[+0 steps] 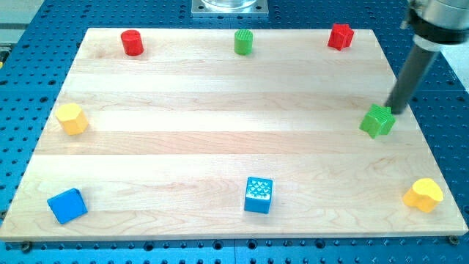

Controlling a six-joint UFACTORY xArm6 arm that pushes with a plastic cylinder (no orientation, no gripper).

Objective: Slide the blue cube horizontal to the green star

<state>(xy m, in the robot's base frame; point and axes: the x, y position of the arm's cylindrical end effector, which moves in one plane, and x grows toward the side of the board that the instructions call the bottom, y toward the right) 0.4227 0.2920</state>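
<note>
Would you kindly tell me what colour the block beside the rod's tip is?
Green, a star-like block, seen in the camera view.

The worktop (220,139) is pale wood with lengthwise grain bands, lying on a blue base dotted with dark holes (447,95). Taking the blue cube (258,195) as landmark: its top carries a pale dotted pattern. Toward the view's left of it lie a plain blue block (67,205) and a yellow block (72,118). Toward the view's top sit a red cylinder (132,42), a green cylinder (243,42) and a red block (340,36). To its right are the green star (377,120), a yellow block (423,194) and the dark grey rod (410,77).
</note>
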